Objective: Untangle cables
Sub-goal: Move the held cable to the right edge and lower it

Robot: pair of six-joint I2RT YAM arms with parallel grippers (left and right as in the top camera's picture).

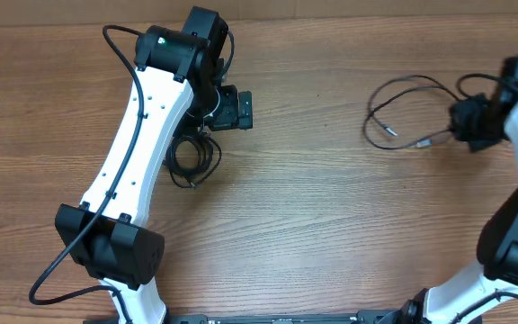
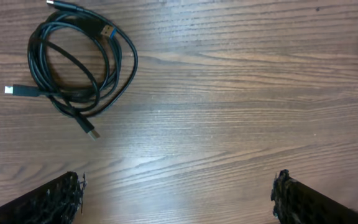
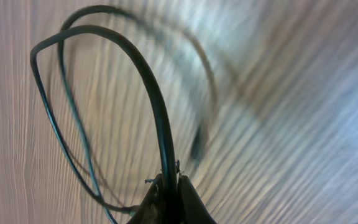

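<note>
since my right pincer is clamped on a cable well apart from the coil, i move it quickly, avoiding snags.

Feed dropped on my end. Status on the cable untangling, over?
Left gripper open, empty. Right gripper shut on loose cable, its loop lying on the table. Coiled bundle untouched, near left gripper. Nothing in the way.

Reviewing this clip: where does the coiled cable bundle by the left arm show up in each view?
Overhead: coiled bundle left of centre, against the left arm.
Left wrist: coiled bundle in the upper left corner.
Right wrist: absent; the right gripper holds a separate loose cable.
Shared landmark: the wood-grain table.
</note>
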